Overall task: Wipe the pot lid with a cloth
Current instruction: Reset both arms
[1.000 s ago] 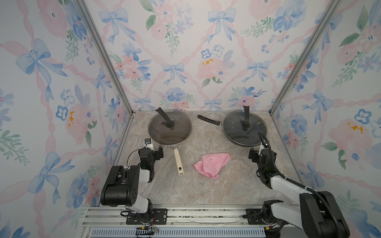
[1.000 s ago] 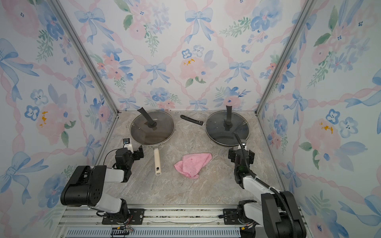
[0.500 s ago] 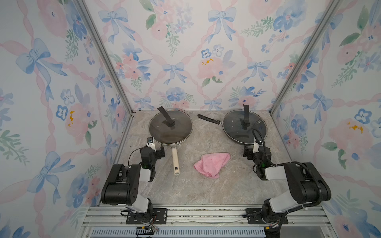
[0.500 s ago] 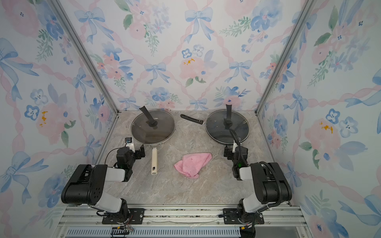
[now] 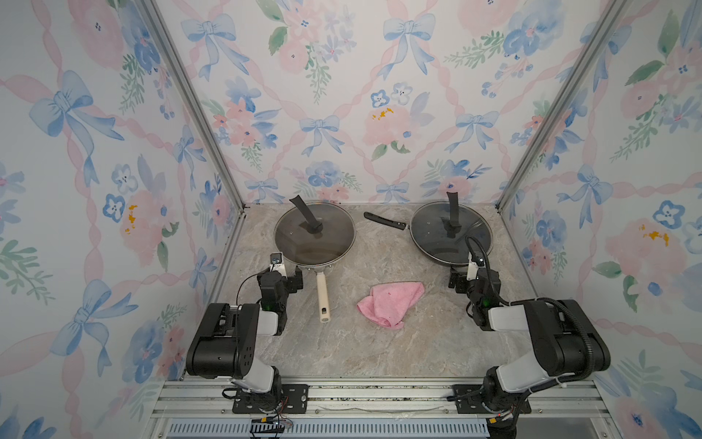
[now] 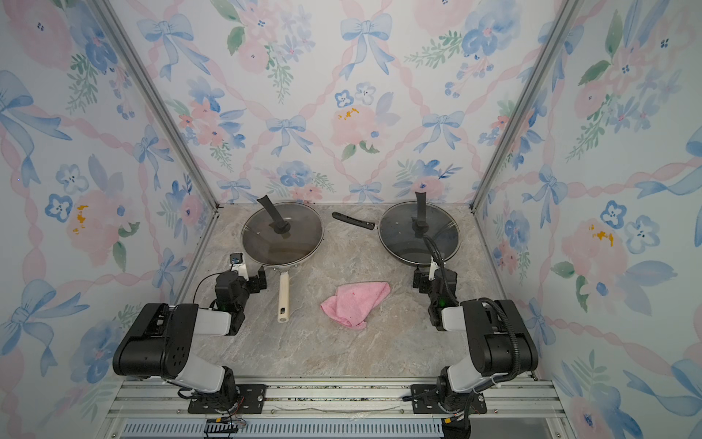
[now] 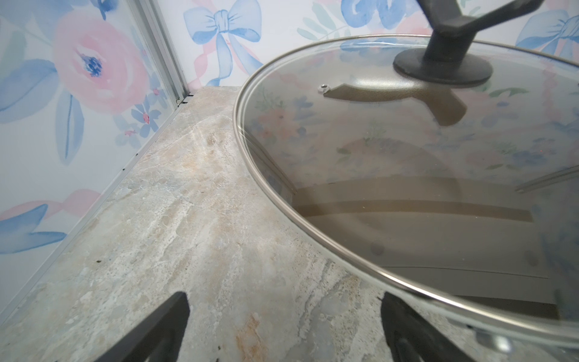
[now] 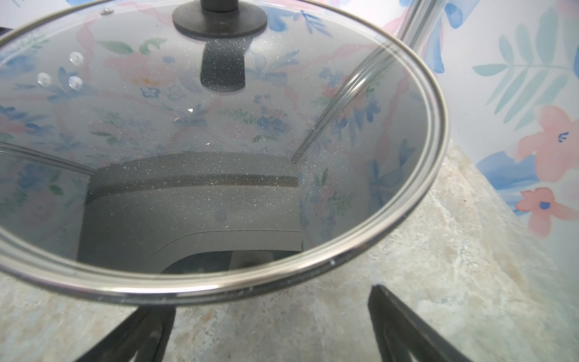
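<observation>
The left lid point(image 5: 314, 237) sits just ahead of my left gripper point(image 5: 288, 277), the right lid point(image 5: 450, 232) just ahead of my right gripper point(image 5: 461, 280): I may wipe the wrong one. The cloth point(image 5: 391, 304) lies crumpled between them, touching neither. Both grippers stand spread and empty, so a shallow pinch may slip.

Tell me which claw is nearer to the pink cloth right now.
Right. The right claw sits just past one corner of the pink cloth, near the dark pan. The left claw is farther off, with the cream pan handle lying between it and the cloth.
</observation>
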`<state>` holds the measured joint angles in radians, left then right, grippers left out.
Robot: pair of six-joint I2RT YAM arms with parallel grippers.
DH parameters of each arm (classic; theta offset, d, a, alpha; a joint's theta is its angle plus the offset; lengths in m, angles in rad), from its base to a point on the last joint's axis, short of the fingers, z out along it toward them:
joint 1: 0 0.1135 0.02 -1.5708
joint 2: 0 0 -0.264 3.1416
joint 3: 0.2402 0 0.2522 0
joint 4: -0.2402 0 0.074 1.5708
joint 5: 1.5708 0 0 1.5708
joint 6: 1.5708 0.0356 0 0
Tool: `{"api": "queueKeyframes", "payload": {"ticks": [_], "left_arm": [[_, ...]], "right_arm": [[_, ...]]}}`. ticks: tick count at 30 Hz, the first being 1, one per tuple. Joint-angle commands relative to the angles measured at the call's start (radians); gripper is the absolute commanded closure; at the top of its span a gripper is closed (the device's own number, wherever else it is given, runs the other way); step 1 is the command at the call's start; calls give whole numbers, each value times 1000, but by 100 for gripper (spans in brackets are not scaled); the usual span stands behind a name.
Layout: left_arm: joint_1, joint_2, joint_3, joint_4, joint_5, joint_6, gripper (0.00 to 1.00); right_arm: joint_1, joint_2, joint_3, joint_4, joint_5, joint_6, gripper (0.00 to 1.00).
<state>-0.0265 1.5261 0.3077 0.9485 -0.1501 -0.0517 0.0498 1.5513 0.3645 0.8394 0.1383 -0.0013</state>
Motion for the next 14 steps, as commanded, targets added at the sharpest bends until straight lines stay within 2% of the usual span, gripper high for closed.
{"api": "queueKeyframes", "payload": {"ticks": [1, 14], "left_arm": [[-9, -9, 5, 66, -4, 3, 2], [-9, -11, 5, 67, -3, 3, 2]], "right_arm": [[8, -11, 37, 33, 15, 1, 3], [5, -11, 38, 29, 7, 3, 4]]}}
